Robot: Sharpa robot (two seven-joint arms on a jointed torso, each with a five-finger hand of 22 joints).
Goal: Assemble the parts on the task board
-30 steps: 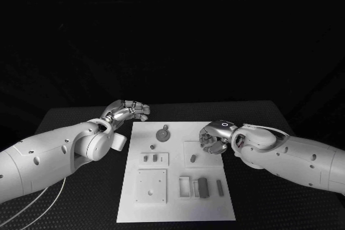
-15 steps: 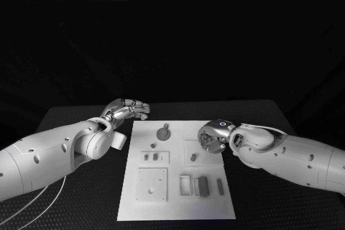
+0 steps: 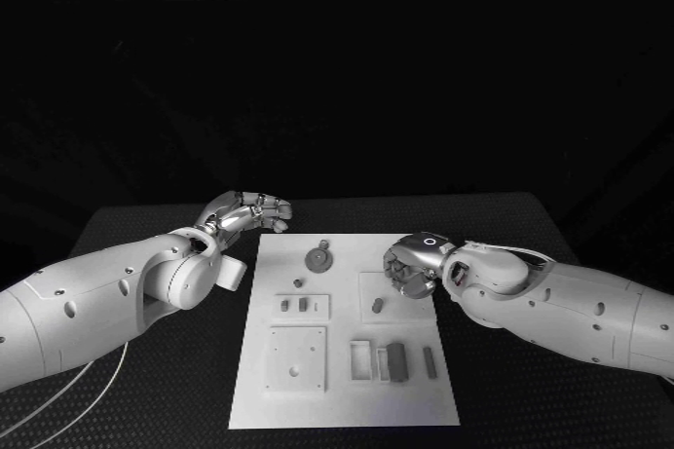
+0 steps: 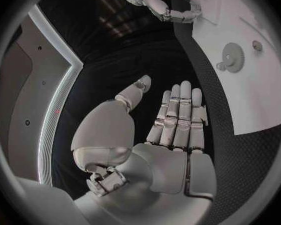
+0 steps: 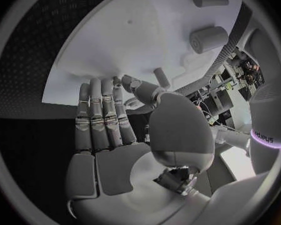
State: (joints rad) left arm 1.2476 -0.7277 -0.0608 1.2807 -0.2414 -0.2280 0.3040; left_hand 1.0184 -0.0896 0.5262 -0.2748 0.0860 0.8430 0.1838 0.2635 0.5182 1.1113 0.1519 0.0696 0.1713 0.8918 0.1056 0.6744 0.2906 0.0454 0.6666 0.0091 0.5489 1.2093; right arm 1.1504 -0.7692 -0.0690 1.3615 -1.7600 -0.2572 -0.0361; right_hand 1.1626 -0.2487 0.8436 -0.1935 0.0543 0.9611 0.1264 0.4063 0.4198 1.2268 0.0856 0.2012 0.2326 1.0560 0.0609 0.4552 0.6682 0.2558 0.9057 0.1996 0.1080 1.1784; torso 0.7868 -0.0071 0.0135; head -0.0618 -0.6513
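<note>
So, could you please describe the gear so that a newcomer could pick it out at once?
Find the white task board in the middle of the table. The gear lies near its far edge. It is the only round, toothed grey disc; the other parts are small pegs and blocks.

Looks like a robotics lab or test cell to me. You've got a black table (image 3: 505, 225) with a dimpled mat surface, a white task board (image 3: 422, 391) laid out dead centre, and blacked-out surroundings all around. The right wrist view catches cluttered benches with gear (image 5: 231, 77) in the background, plus what seems like pale wall panels (image 4: 28, 85) off to the side.
</note>
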